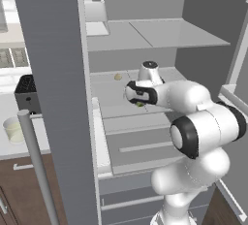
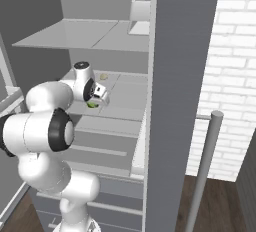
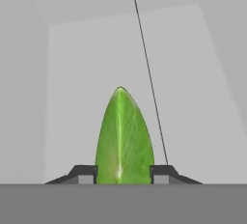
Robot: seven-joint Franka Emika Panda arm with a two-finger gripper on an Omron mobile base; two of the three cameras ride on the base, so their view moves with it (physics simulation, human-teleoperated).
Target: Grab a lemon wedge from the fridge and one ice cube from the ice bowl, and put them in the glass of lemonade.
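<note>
both base views flank the open fridge (image 1: 145,40); hand view looks close.

The fridge (image 1: 53,73) stands with its doors open. On its middle shelf lies the lemon wedge (image 3: 124,138), green with a pointed tip. My 2 fingertips (image 3: 84,174) are touching its sides. The glass of lemonade (image 1: 13,129) stands upright on the counter.
</note>
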